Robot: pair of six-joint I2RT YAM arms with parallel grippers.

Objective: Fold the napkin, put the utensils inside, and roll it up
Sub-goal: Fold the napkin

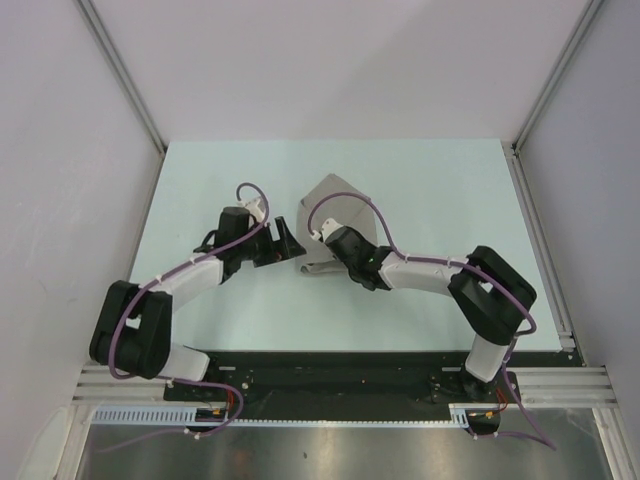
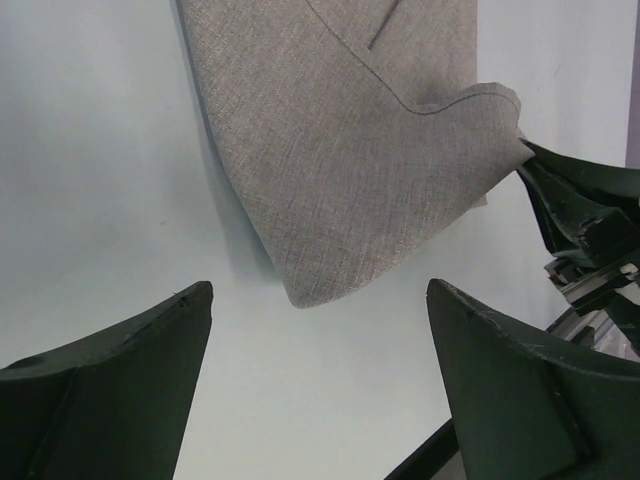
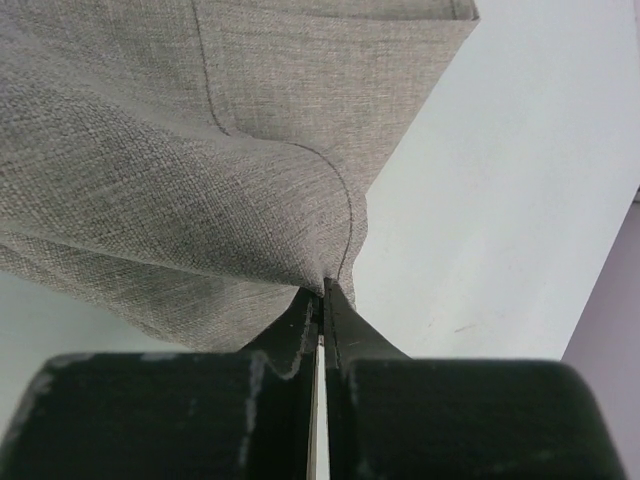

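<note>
Where right pincer clamps napkin, arm hides edge.

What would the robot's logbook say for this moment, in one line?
right gripper: shut on napkin edge | left gripper: open, empty, near napkin | napkin: folded, partly lifted

Robot lab test cell: plain white walls, aluminium frame rails, pale tabletop.

Right claw pinched on napkin hem, cloth bunched, pale table
</note>
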